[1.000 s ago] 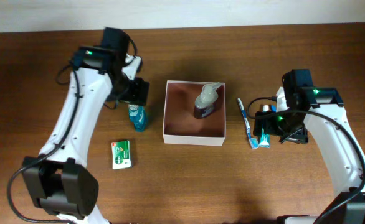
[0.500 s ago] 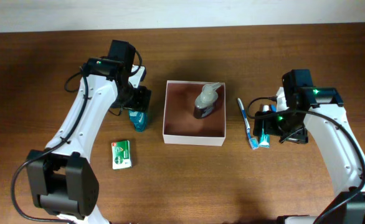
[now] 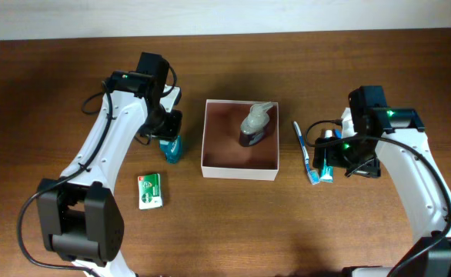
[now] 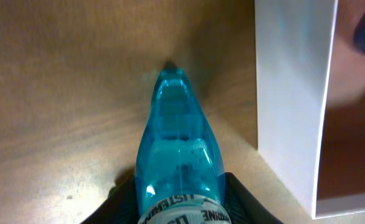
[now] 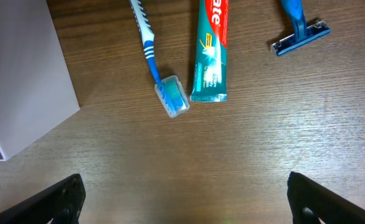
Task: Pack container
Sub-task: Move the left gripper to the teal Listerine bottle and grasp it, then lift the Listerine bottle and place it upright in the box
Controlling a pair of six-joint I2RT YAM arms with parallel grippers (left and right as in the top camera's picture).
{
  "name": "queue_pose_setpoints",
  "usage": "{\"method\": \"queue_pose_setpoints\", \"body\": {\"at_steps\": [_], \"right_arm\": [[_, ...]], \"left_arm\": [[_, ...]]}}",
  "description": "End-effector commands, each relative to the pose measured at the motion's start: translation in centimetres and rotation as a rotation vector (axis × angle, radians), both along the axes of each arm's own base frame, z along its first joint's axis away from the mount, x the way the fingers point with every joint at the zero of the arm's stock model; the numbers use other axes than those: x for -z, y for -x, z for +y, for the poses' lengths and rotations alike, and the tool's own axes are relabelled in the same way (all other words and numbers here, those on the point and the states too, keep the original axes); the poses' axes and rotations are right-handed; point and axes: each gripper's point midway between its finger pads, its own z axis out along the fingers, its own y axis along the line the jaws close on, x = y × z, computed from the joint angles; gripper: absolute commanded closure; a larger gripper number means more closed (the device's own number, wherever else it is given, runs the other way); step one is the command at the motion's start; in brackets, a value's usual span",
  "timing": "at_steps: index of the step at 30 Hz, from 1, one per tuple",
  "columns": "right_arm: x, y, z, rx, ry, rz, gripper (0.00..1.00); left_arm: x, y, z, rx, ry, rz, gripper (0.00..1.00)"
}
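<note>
The container [image 3: 239, 172] is a square white box with a reddish-brown inside, at the table's middle. A clear pump bottle [image 3: 255, 125] lies in it. Just left of the box a blue mouthwash bottle [image 3: 172, 148] stands on the wood. My left gripper [image 3: 168, 129] is shut on its capped end. In the left wrist view the bottle [image 4: 177, 149] fills the space between the fingers [image 4: 245, 202], with the container's white wall [image 4: 294, 93] to its right. My right gripper [image 5: 185, 202] stands open over bare wood to the right of the box [image 5: 20, 81].
A blue-and-white toothbrush [image 5: 151, 56], a green toothpaste tube [image 5: 210, 56] and a blue razor [image 5: 298, 28] lie just ahead of the right fingers. A small green box [image 3: 150, 190] lies on the table front left of the container.
My left gripper has come down onto the blue bottle and closed on it. The right arm has not moved.
</note>
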Motion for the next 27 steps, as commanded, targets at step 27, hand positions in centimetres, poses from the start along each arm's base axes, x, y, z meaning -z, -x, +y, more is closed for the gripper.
{"method": "queue_pose_setpoints", "body": {"at_steps": [27], "right_arm": [[-0.2, 0.2, -0.4, 0.004, 0.011, 0.013, 0.01]], "left_arm": [[-4.2, -4.2, -16.1, 0.331, 0.041, -0.154, 0.75]]}}
